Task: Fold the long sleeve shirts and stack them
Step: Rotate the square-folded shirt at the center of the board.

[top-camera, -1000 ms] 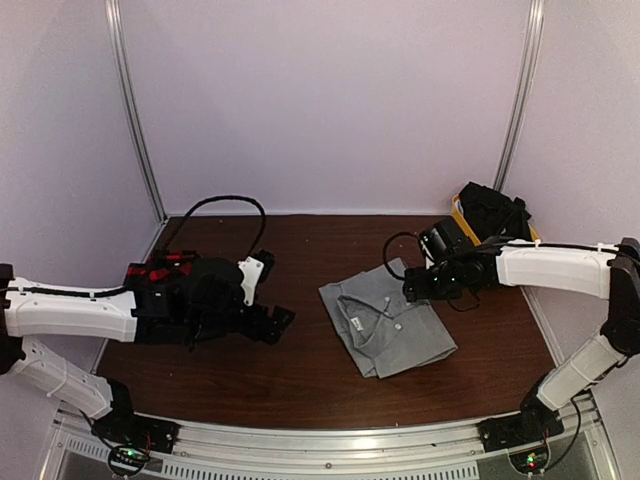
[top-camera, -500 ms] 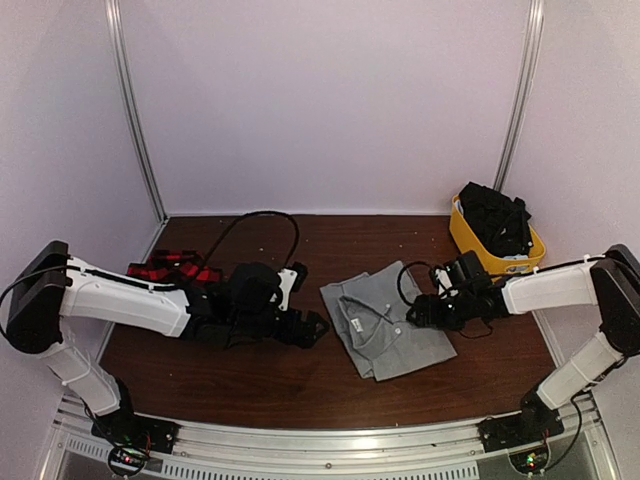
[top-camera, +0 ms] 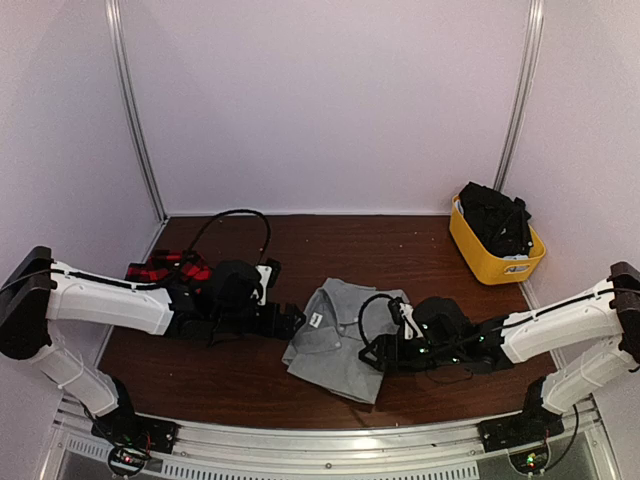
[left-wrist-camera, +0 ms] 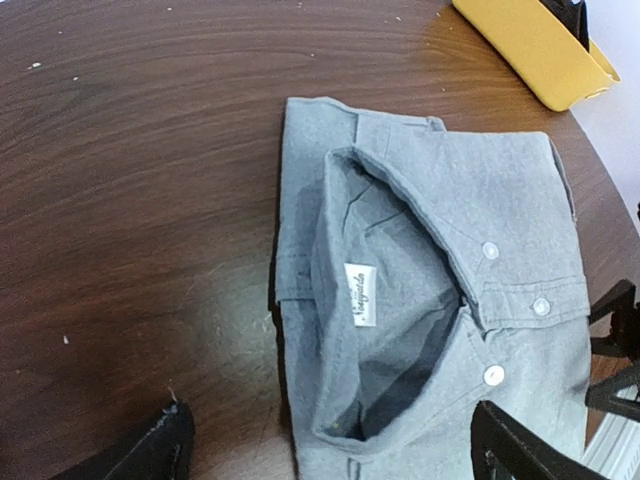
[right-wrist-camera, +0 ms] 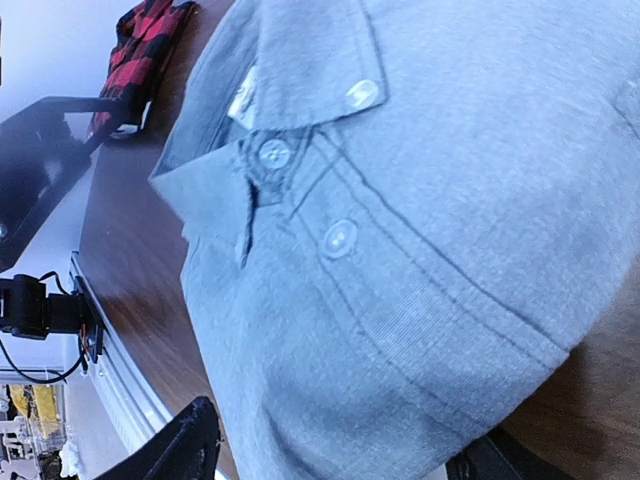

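Note:
A folded grey long sleeve shirt (top-camera: 335, 342) lies collar up on the dark wood table, its white neck label (left-wrist-camera: 360, 293) facing the left wrist view. My left gripper (top-camera: 290, 322) is open at the shirt's left edge, and its fingers straddle the collar (left-wrist-camera: 400, 200). My right gripper (top-camera: 372, 352) is low at the shirt's right side. It is open wide, with the shirt's buttoned front (right-wrist-camera: 420, 250) bulging between its fingers. The red-and-black plaid shirt (top-camera: 165, 268) lies bunched at the far left, behind the left arm.
A yellow bin (top-camera: 478, 250) holding dark clothes (top-camera: 495, 215) stands at the back right corner. Bare wood stretches behind the grey shirt. A black cable (top-camera: 235, 215) loops above the left wrist. The metal rail (top-camera: 320, 440) runs along the near table edge.
The grey shirt has slid left and turned slightly. My right arm dropped and swept left to its right side. My left gripper came down a little.

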{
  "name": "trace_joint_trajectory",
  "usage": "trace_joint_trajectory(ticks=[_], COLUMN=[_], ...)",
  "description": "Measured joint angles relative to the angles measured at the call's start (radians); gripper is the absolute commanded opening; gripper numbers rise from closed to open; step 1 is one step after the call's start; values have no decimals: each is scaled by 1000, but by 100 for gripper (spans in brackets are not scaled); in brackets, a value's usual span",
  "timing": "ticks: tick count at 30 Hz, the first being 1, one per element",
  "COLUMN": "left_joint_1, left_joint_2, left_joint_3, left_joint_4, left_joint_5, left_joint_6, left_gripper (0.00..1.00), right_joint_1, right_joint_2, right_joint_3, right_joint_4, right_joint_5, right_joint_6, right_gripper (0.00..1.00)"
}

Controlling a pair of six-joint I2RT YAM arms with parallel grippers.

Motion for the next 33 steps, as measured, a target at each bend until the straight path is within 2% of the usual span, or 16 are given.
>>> trace_joint_trajectory(ticks=[3,6,11,17,20,24,28,33], left_joint_1=[0,0,0,0,0,0,0,0], left_joint_2=[-44,-77,-93,-93,-87,-64,-53,-51], left_joint_3=[-28,-64,-104,-104,-104,-103,-103,-107], left_joint_4=[-23,-24,-26,-21,-15,-2,1,20], left_joint_5=[-22,-21,-14,-8,-1,19,36,64], left_joint_6=[-9,-25,-50,-58,-58,-62,-73,-97], left_gripper=[98,98,98,98,97,97,97,97], right_joint_1=[79,93,13,-49,-87,-212,-314,-382], right_joint_2=[29,28,15,11,16,82,221,416], right_joint_3=[75,154,254,314,338,414,534,696], right_joint_4=[-26,-103,-286,-433,-458,-453,-433,-407], right_joint_5=[61,143,297,386,380,336,236,58], right_joint_6=[19,2,-74,-162,-224,-344,-472,-589], right_gripper=[79,80,81,82,83,84,85,85])
